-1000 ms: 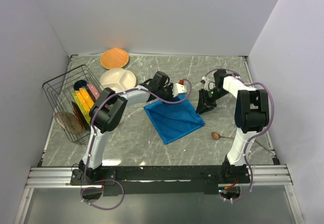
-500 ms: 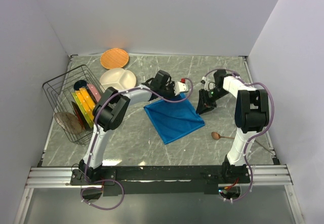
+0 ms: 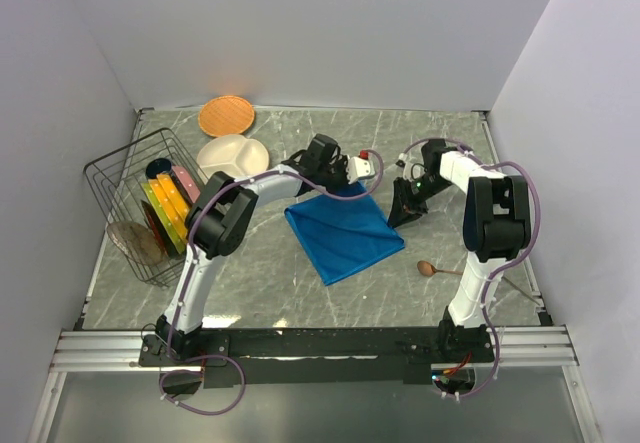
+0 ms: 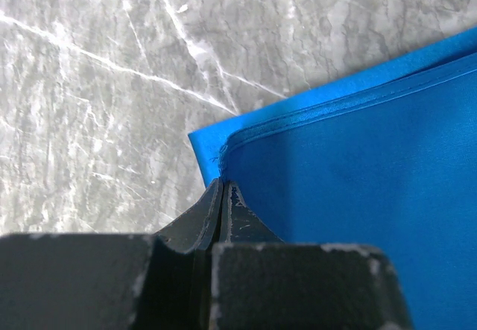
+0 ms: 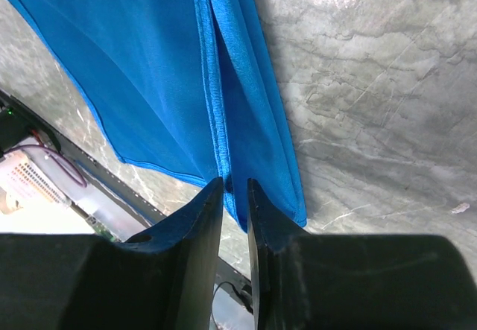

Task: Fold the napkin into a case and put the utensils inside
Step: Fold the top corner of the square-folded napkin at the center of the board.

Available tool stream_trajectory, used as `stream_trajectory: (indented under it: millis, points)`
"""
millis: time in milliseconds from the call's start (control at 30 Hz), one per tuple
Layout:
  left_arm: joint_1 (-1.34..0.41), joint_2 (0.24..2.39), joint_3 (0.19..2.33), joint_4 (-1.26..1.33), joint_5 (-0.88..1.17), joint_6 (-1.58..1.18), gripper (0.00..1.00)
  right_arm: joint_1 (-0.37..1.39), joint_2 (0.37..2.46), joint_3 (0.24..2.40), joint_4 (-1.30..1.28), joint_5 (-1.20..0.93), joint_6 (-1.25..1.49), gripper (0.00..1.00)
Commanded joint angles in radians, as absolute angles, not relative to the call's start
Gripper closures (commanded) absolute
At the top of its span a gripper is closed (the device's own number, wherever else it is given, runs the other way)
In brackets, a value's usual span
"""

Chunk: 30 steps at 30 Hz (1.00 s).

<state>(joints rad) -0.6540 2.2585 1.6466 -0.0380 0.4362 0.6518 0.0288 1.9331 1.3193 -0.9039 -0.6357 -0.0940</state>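
Grey marbled table (image 3: 300,293): blue napkin (image 3: 345,233) at centre, wooden spoon (image 3: 427,268) lying at its 4 o'clock. At 10 o'clock a white divided plate (image 3: 230,155), at 11 an orange plate (image 3: 226,115), at 9 a wire basket (image 3: 105,195).

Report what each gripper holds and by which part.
Left gripper pinches the napkin at its upper layer's corner; right gripper straddles its hemmed edge, grip unclear.
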Motion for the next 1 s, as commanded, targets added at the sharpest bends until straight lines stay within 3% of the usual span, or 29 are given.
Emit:
stream_trajectory:
  millis: [0, 467, 767, 967]
  points:
    - [-0.653, 2.289, 1.7, -0.009, 0.453, 0.67, 0.97, 0.023, 1.947, 1.315, -0.913, -0.629, -0.089, 0.73]
    - [-0.652, 2.304, 1.709, -0.009, 0.456, 0.683, 0.94, 0.005, 1.879, 1.33, -0.94, -0.612, -0.106, 0.63]
    - [-0.652, 2.31, 1.71, -0.008, 0.443, 0.684, 0.88, 0.005, 1.838, 1.344, -0.942, -0.719, -0.112, 0.62]
    - [-0.647, 2.29, 1.721, 0.021, 0.42, 0.658, 0.72, 0.005, 1.822, 1.35, -0.913, -0.79, -0.077, 0.62]
